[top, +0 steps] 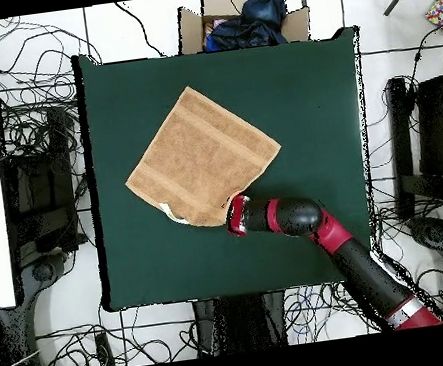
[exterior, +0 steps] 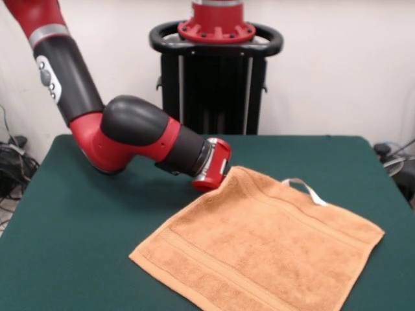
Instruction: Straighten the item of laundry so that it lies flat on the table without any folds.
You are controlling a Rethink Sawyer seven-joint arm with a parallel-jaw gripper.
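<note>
The red and black arm's gripper [exterior: 216, 176] is pressing at the far corner of the orange-tan terry towel [exterior: 259, 249], which is lying spread diagonally on the dark green felt worktop [exterior: 78, 246], grip state impossible to tell.

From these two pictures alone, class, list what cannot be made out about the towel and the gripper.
- Gripper: open or shut cannot be told; in both views its red end hides what meets the towel.
- The towel's near corner: cut off by the front view's bottom edge.
- The towel corner at the gripper: covered by it, so gripped or merely touched is unclear.
</note>
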